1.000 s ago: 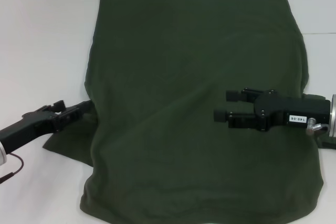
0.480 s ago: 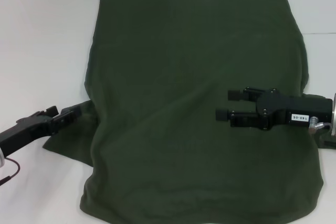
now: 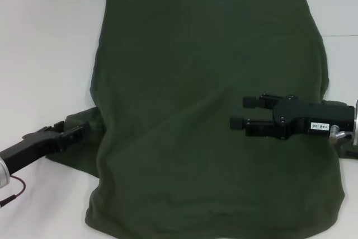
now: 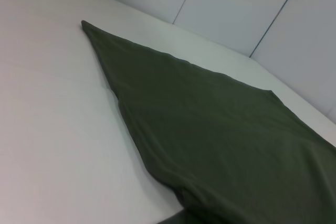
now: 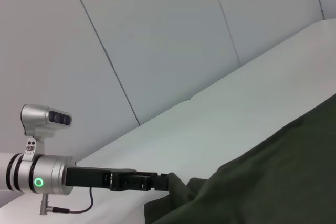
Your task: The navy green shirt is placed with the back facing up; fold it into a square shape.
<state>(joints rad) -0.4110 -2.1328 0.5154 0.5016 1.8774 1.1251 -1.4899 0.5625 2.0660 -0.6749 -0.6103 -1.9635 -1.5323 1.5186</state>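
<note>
Since the earlier frames, the left gripper has slid down and back toward the robot along the shirt's left edge, while the right gripper has barely shifted.

The navy green shirt lies spread over the white tabletop, plain side up, filling most of the head view. Its far edge runs straight across the top, and its near edge reaches the bottom of the picture. A sleeve sticks out flat from under the left side of the body, lying on the tabletop.

The left gripper sits low at that sleeve, its tips meeting the cloth at the sleeve's upper edge. In the right wrist view the same gripper shows its dark fingers against a bunched corner of the sleeve; whether cloth is actually pinched between them cannot be told. The left wrist view shows only the shirt stretching away across the tabletop, with none of that arm's own fingers.

The right gripper hovers over the shirt's right half, pointing toward the middle. Its two fingers are parallel with a clear gap between them, spread and holding nothing. The right arm's body reaches in from the right edge of the head view.
</note>
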